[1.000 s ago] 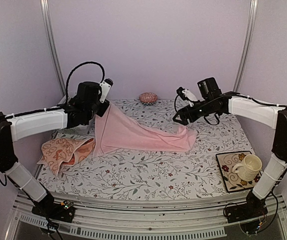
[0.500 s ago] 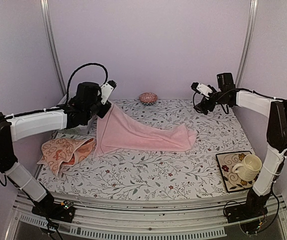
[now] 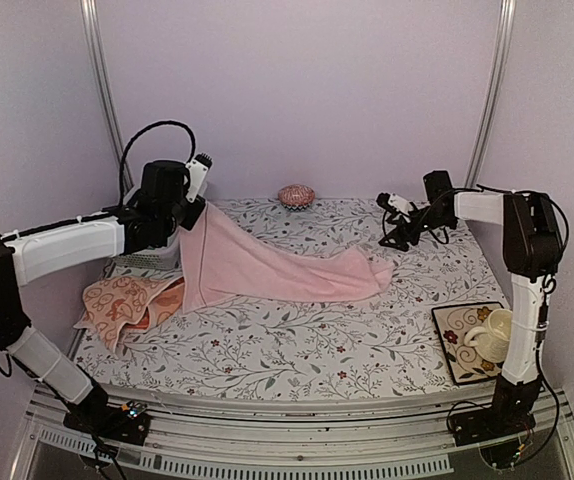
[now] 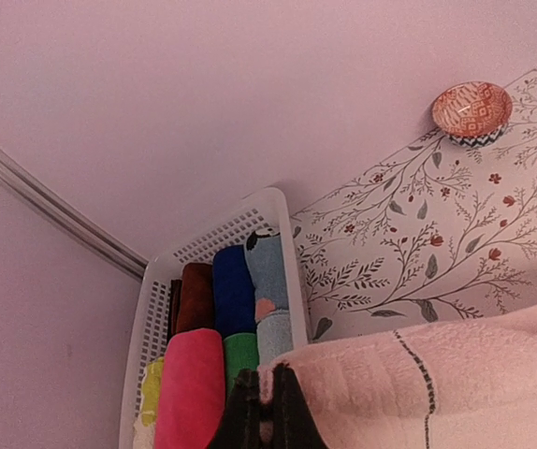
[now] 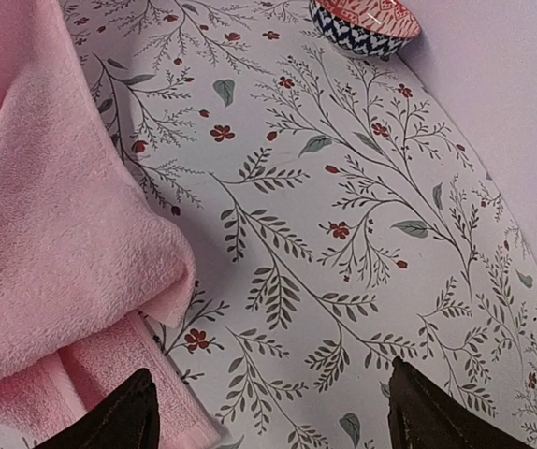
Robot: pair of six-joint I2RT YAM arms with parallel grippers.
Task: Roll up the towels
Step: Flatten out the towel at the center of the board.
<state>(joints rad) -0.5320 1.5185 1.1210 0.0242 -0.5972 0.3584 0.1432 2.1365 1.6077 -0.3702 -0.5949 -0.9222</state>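
Pink towel (image 3: 267, 265) hangs from its raised left corner and slopes down across the middle of the table (image 3: 297, 350), its right end bunched on the flowered cloth. My left gripper (image 4: 267, 412) is pinched tight on that lifted corner, up beside the white basket (image 4: 250, 210) of rolled cloths (image 4: 194, 383) (magenta, green and blue among them). My right gripper (image 5: 268, 412) hovers just past the towel's bunched end, fingers spread wide with nothing between them. The peach patterned towel (image 3: 127, 300) lies crumpled at the table's left edge, right against the pink one. A small bowl (image 3: 296, 195) sits at the back, and a cup (image 3: 497, 335) stands on a square plate (image 3: 457, 350) at the near right.
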